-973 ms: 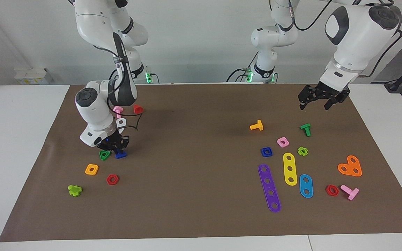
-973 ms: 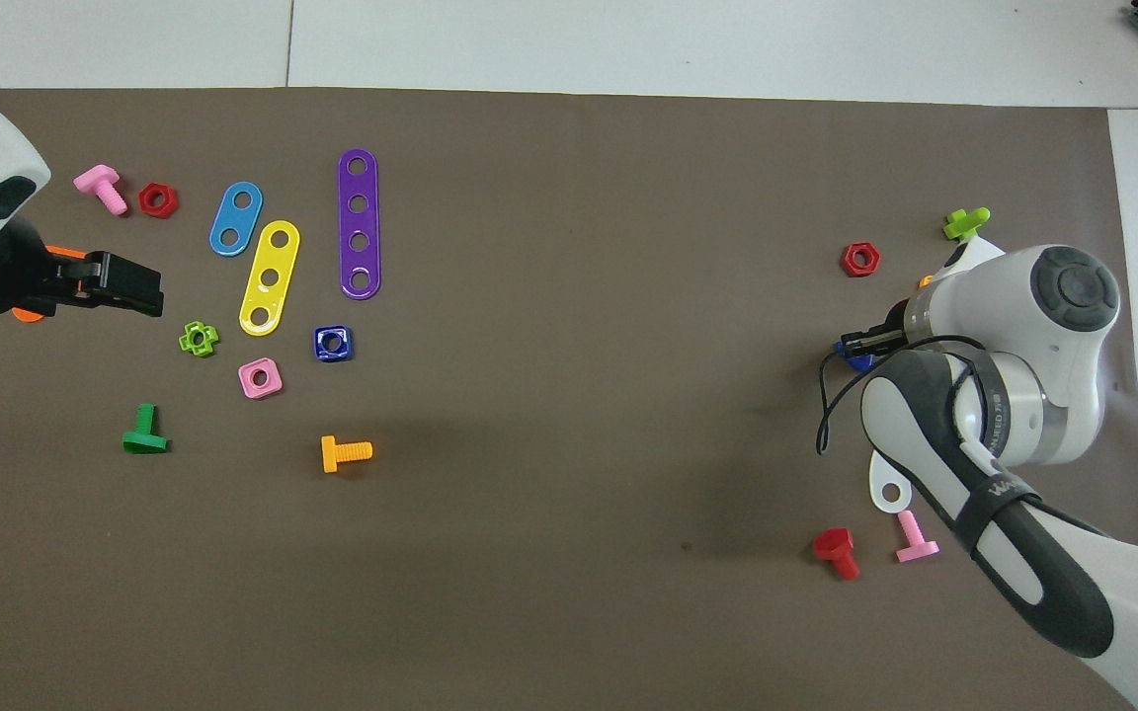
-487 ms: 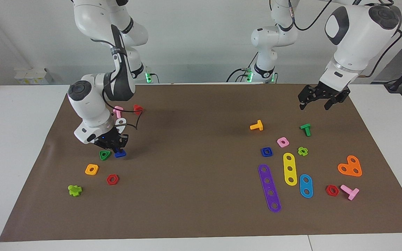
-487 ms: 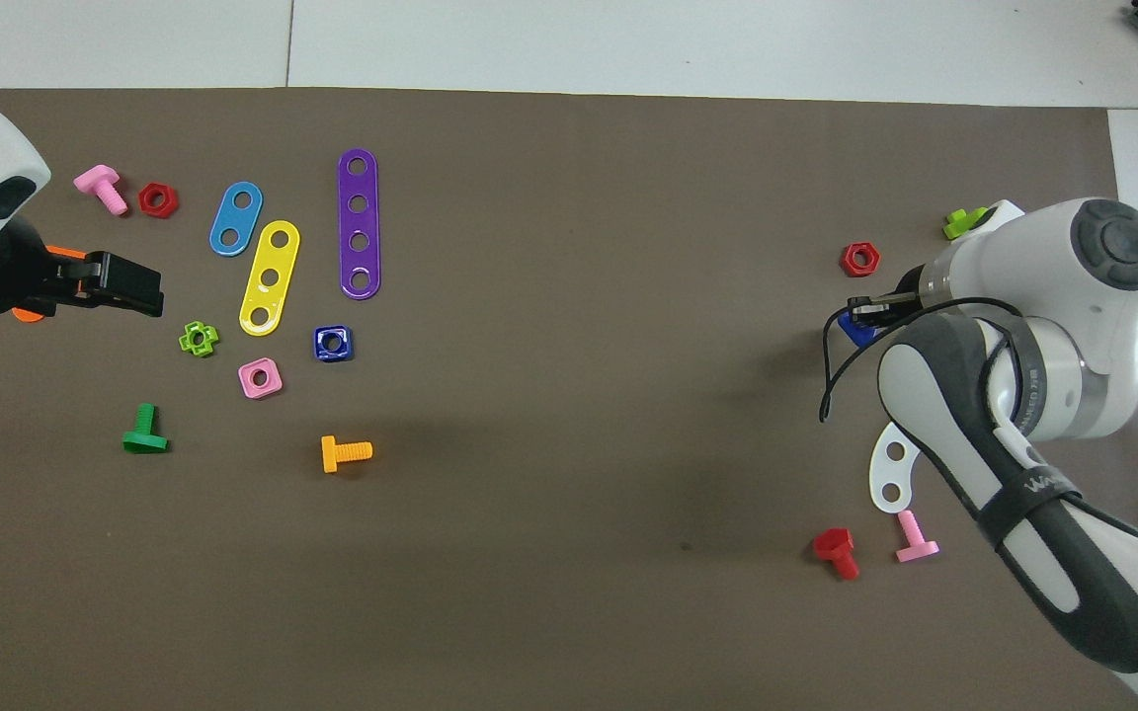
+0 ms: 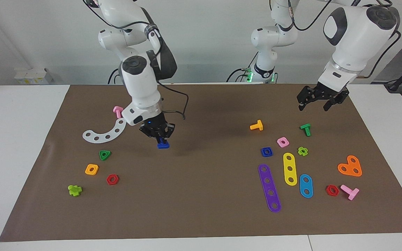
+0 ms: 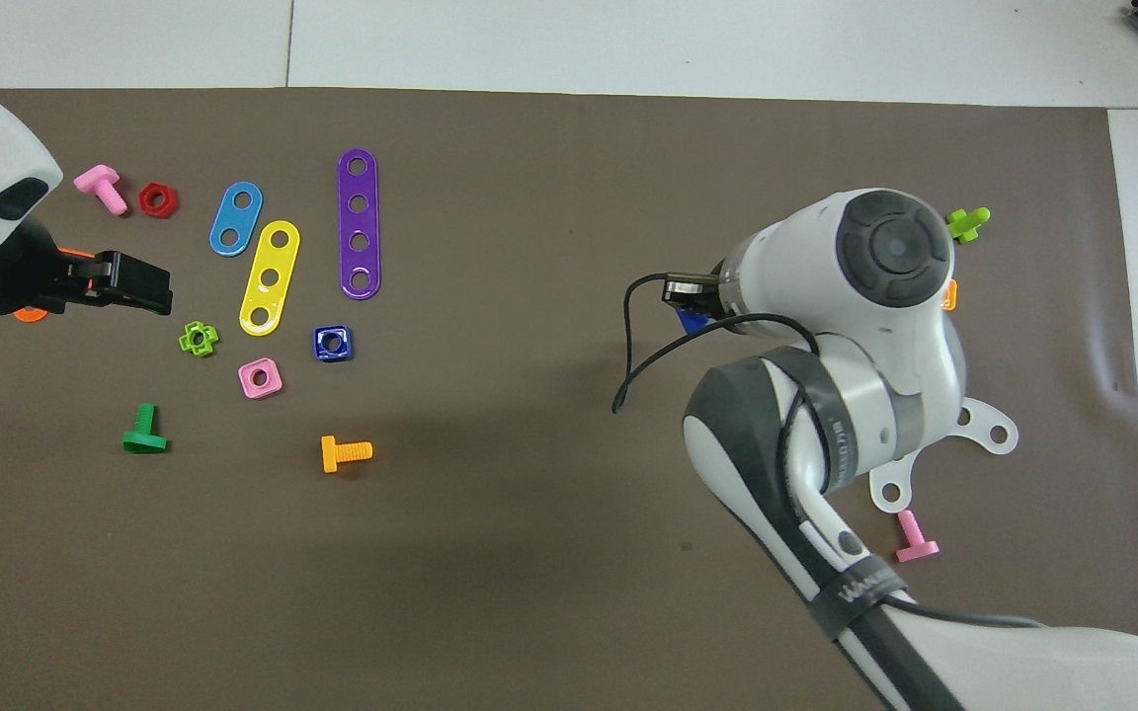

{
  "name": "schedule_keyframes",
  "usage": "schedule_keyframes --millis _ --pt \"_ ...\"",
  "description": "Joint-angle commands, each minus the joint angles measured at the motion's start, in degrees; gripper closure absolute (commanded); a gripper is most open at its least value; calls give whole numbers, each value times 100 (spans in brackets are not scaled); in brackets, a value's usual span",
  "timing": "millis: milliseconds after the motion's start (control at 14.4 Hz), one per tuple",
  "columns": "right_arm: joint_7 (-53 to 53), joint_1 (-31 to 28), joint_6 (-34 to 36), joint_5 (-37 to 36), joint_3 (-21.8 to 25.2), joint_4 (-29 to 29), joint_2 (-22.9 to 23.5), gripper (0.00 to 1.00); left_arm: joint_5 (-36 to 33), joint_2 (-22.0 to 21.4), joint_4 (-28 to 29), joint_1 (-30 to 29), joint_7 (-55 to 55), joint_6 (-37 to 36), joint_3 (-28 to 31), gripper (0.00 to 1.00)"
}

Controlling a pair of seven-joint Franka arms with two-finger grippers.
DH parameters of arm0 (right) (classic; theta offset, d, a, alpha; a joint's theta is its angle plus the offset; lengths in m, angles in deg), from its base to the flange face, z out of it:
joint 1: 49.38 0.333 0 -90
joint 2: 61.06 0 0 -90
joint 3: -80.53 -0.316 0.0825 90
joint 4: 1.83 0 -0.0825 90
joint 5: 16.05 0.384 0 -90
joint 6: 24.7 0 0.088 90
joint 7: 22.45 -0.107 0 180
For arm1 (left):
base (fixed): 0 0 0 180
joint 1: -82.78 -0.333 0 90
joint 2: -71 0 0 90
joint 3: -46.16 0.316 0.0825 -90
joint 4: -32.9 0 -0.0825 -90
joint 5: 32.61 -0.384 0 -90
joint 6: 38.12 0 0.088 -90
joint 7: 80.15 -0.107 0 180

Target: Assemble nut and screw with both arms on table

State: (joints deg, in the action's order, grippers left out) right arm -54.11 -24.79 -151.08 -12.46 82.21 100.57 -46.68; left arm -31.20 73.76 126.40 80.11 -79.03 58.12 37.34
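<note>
My right gripper point(image 5: 158, 134) is shut on the dark-blue screw point(image 5: 163, 144) and holds it, head down, high above the brown mat point(image 5: 201, 209) near the table's middle. In the overhead view only a bit of the screw point(image 6: 693, 322) shows under the right arm's wrist. The dark-blue square nut point(image 5: 266, 151) lies flat on the mat toward the left arm's end, also in the overhead view point(image 6: 333, 343). My left gripper point(image 5: 318, 101) hangs open and empty in the air over the mat's edge at its own end, near the orange heart plate point(image 5: 350, 166).
A pink square nut point(image 5: 282, 142), an orange screw point(image 5: 257, 126), a green screw point(image 5: 305, 129) and purple point(image 5: 269, 187), yellow and blue strips lie around the blue nut. A white curved strip point(image 5: 105, 133), a green triangular nut point(image 5: 104, 154) and an orange nut point(image 5: 91, 169) lie at the right arm's end.
My right arm has lifted the blue screw from beside the green triangular nut and carried it toward the table's middle. The left arm has hardly moved.
</note>
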Motion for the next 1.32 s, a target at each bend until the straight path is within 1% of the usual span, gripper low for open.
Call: schedule_keyframes --millis 0,139,209,417,626,695,904,973,1043,1112,1182,1251 --pt "-612 335 -185 46 26 -570 557 100 132 -48 265 135 159 254 21 0" --pt "-701 459 -343 37 26 -528 627 100 193 215 213 302 641 385 21 2" --pt "-771 633 -448 37 26 -518 758 100 193 303 239 398 765 508 30 2" --pt "-929 819 -774 28 34 -536 1058 100 184 610 291 505 1003 877 30 5" --pt "-1036 925 -897 -77 34 -518 1243 100 184 638 887 584 1021 1719 30 6" --pt "-1044 925 -897 -78 34 -510 1261 100 184 655 1011 593 1021 1887 30 8" --pt "-1053 925 -915 -86 34 -475 1296 100 184 962 1249 645 1398 2432 30 9" --pt "-1053 925 -924 -86 34 -466 1339 100 184 1076 1328 750 1443 2625 38 9" --pt "-1044 925 -1019 -86 34 -431 1349 96 150 1190 1424 768 1496 2801 38 9" --pt "-1053 908 -1064 -86 34 -430 1349 74 123 1305 1504 795 1505 2960 38 10" --pt "-1053 925 -1056 -86 43 -439 1349 45 114 1419 1565 891 1540 3092 47 10" --pt "-1053 925 -1047 -86 61 -439 1340 27 105 1516 1601 909 1557 3250 47 11"
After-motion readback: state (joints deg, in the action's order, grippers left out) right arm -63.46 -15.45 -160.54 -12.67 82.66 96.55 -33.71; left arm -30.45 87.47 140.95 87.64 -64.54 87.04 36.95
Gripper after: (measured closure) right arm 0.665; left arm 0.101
